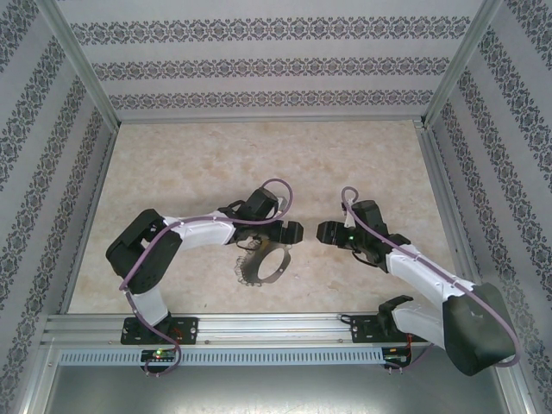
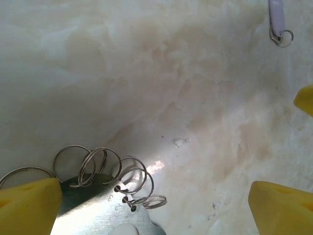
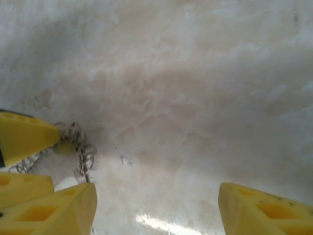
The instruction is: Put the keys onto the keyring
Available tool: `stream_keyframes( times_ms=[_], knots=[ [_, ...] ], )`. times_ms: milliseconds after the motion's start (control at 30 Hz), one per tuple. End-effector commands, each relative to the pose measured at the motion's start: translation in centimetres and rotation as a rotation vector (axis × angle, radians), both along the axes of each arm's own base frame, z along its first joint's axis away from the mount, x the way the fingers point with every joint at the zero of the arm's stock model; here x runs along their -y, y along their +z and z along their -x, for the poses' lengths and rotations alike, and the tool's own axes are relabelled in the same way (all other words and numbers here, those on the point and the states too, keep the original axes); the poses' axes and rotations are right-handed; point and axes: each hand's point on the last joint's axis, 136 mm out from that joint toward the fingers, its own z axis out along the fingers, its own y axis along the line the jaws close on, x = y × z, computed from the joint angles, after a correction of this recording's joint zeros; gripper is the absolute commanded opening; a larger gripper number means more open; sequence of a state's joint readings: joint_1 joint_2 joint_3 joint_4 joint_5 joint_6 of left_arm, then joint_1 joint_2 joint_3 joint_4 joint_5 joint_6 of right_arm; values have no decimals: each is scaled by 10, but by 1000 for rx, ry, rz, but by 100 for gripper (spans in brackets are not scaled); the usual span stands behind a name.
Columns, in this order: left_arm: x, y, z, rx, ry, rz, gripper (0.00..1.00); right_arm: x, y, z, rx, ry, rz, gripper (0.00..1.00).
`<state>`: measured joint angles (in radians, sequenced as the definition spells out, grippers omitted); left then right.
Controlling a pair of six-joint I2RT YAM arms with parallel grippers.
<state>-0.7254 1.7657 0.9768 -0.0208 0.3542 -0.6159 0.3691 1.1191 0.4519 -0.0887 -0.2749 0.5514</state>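
No text, label, brand or number can be read. A few tiny dark marks are seen on the flat metal of the keyring (image 2: 93, 203) in the left wrist view, beside the small wire loops, but they are too small and blurred to be made out as letters or digits. The walls (image 1: 259, 69) are covered with repeated ornamental bands in which no letters are formed.
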Motion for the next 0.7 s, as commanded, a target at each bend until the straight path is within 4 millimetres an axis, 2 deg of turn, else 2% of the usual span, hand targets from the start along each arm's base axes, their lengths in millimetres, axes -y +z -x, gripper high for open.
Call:
stream_keyframes(
  times_ms=[0,167,267,367,667],
  knots=[
    [-6,-1,-16,41,-2,-33,99,-19,6,-2,9,56,-25,65],
    [1,33,-24,89,-13,9,99,-40,-1,6,3,146,-18,57],
    [-1,53,-25,122,-23,15,99,-51,-3,9,6,198,-11,52],
    [-8,61,-21,144,-51,-9,99,-55,-5,9,3,215,-3,49],
    [-33,38,10,119,-187,-139,93,-38,1,4,43,170,39,57]
  ],
)
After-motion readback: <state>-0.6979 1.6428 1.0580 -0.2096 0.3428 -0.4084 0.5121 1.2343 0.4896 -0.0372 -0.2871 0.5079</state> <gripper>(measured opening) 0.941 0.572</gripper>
